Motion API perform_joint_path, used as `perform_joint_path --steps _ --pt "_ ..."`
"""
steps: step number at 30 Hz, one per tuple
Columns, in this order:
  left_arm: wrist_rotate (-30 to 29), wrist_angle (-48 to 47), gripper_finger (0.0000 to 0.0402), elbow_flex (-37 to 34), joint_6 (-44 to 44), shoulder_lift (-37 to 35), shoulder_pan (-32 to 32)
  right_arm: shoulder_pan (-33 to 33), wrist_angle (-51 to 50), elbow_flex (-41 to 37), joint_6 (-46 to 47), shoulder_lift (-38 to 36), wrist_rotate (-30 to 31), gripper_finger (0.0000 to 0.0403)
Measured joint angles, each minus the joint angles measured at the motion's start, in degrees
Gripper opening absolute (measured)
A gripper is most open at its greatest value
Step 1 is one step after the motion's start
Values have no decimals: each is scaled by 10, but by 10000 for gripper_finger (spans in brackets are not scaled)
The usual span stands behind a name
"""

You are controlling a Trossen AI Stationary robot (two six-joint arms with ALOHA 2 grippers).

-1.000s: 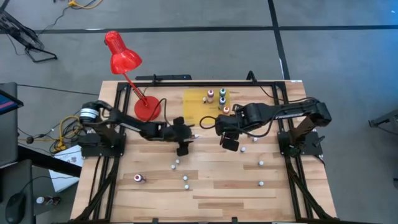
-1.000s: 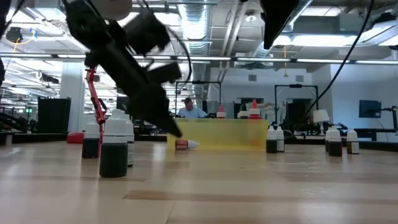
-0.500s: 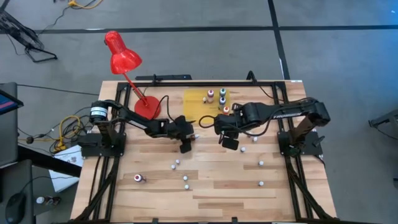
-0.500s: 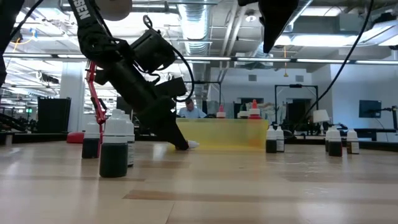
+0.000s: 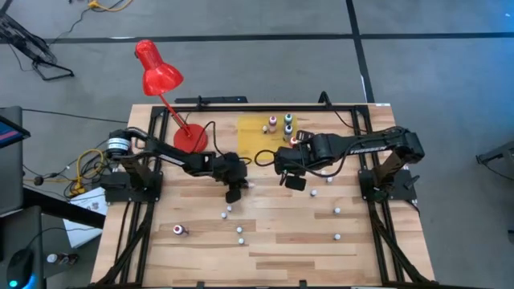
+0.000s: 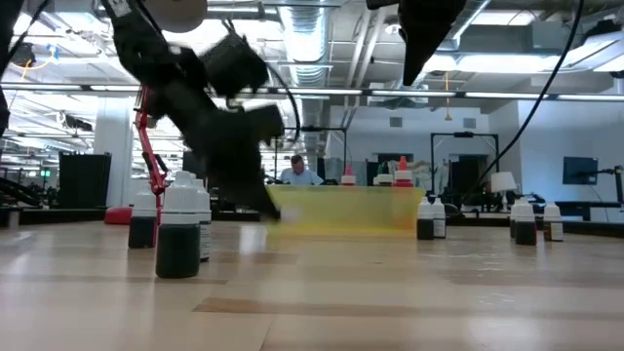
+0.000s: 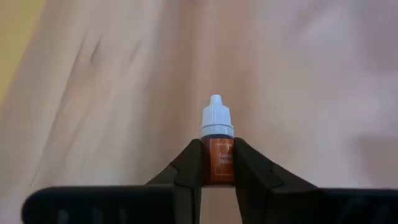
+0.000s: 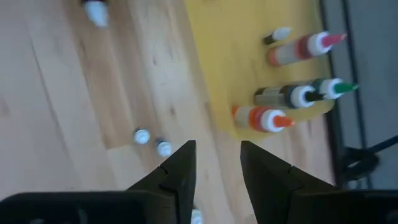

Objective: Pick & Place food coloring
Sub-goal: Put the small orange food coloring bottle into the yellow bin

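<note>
A small red-brown food coloring bottle [image 7: 217, 158] with a pale cap sits between the fingers of my left gripper [image 5: 235, 191], which is shut on it near the table's middle. My right gripper [image 5: 292, 178] hangs open just right of it, near the yellow mat's [image 5: 255, 138] front edge, with nothing between its fingers [image 8: 181, 167]. Several food coloring bottles [image 8: 298, 95] stand on the mat. Others [image 5: 239, 231] are scattered over the near half of the wooden table. My left gripper pinches the bottle's red-brown body [image 7: 217, 171] between its two fingers, one on each side. The pale cap [image 7: 216, 117] sticks out beyond the fingertips, away from the gripper. The fingers slant down from the table's left. Whether the bottle still touches the table, I cannot tell.
A red desk lamp [image 5: 159, 76] stands on its round base [image 5: 189, 138] at the far left. In the low view dark bottles [image 6: 179, 234] stand close to the camera at the left, more [image 6: 526, 222] at the right. A person [image 6: 292, 171] sits behind the table.
My left gripper has come down onto the red-brown bottle that lay on its side on the table and has shut on it. The bottle no longer shows on the table top in the low view, and the left arm is blurred there.
</note>
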Motion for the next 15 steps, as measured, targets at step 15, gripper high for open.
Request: perform_joint_path --steps 15 --pt "12 -48 57 3 10 -307 -70 93 315 0 -270 0 61 118"
